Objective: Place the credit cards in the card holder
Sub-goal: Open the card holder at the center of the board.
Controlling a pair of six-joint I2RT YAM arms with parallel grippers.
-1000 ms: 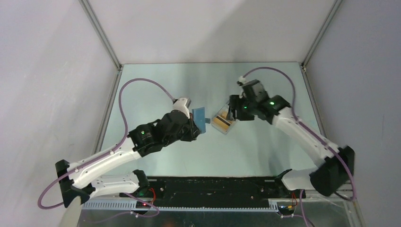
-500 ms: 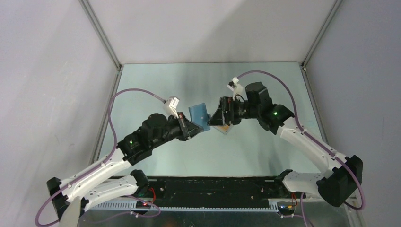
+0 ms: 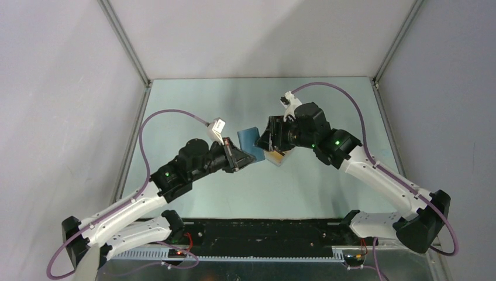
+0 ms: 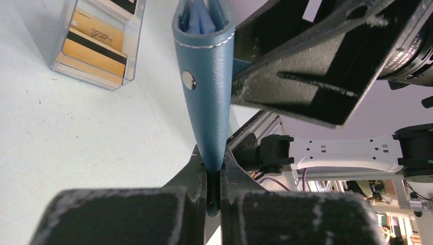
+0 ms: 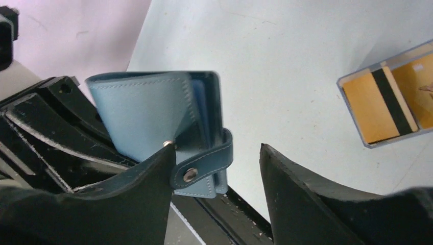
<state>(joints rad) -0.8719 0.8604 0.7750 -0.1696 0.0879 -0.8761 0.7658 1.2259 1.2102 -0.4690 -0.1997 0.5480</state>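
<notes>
Wrist views: left claw (image 4: pixel 214 176) pinches the blue card holder (image 4: pixel 207 97) by its edge; right claw (image 5: pixel 217 153) stands spread about its snap strap (image 5: pixel 204 164); credit cards (image 4: pixel 94 48) sit in a clear tray (image 4: pixel 131 56).

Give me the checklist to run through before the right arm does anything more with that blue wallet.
1. Left gripper clamped on one edge of the card holder: ok.
2. Right gripper open, with the strap between its fingers: ok.
3. Strap unsnapped: ok, it looks loose and the stud on the cover is bare.
4. Card holder spread wide enough to take a card: not ok, the covers only gape slightly.
5. Credit cards waiting in the clear tray, none in a gripper: ok.
6. Inner pockets free: cannot tell.
</notes>
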